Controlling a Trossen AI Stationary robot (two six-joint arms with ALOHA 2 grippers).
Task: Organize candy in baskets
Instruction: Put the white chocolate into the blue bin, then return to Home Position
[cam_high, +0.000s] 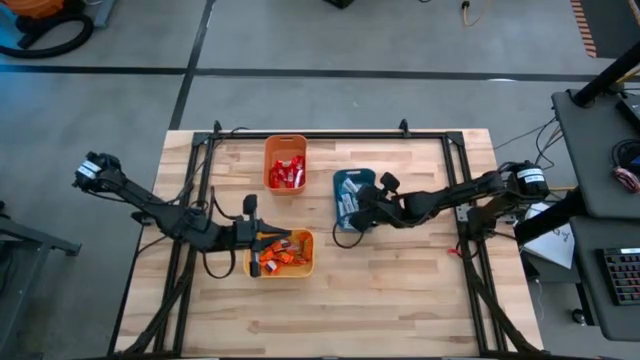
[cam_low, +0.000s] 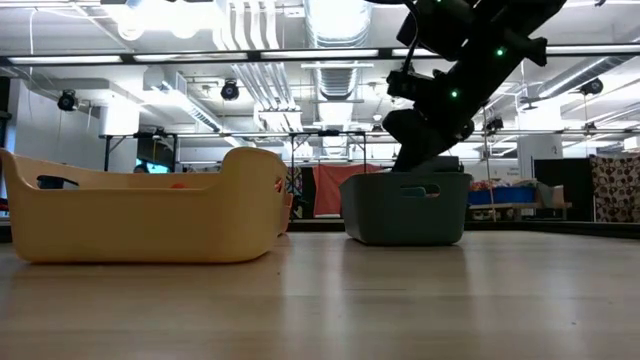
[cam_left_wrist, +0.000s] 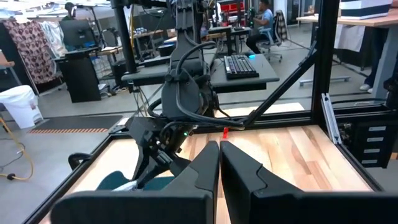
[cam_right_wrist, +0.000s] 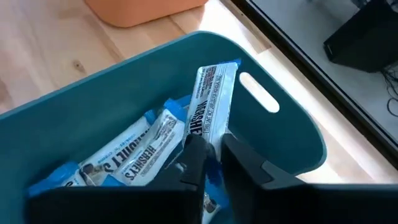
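Note:
Three baskets stand on the table: orange (cam_high: 285, 162) with red candy, dark teal (cam_high: 352, 198) with light-blue-and-white candy (cam_right_wrist: 124, 155), and yellow (cam_high: 280, 253) with orange candy. My right gripper (cam_right_wrist: 213, 144) reaches in from the table's right over the teal basket (cam_right_wrist: 273, 143) and is shut on one light-blue-and-white bar (cam_right_wrist: 212, 99). In the low view it dips toward the teal basket (cam_low: 405, 208). My left gripper (cam_left_wrist: 219, 163) is shut and holds nothing. It hovers over the left end of the yellow basket (cam_low: 140, 215), pointing at the right arm. My right gripper pinches the light-blue-and-white bar by its near end (cam_right_wrist: 210, 134) between the two fingers (cam_right_wrist: 194, 155). The fingers lie along the bar. The rest of the bar juts out past the fingertips over the teal basket's inside. Its far end (cam_right_wrist: 219, 68) is free of the other bars.
A black metal frame (cam_high: 330, 133) runs round the table's far, left and right sides. Bare wood lies along the near edge (cam_high: 330, 310) and between the baskets. Desks, a keyboard and people show in the room beyond.

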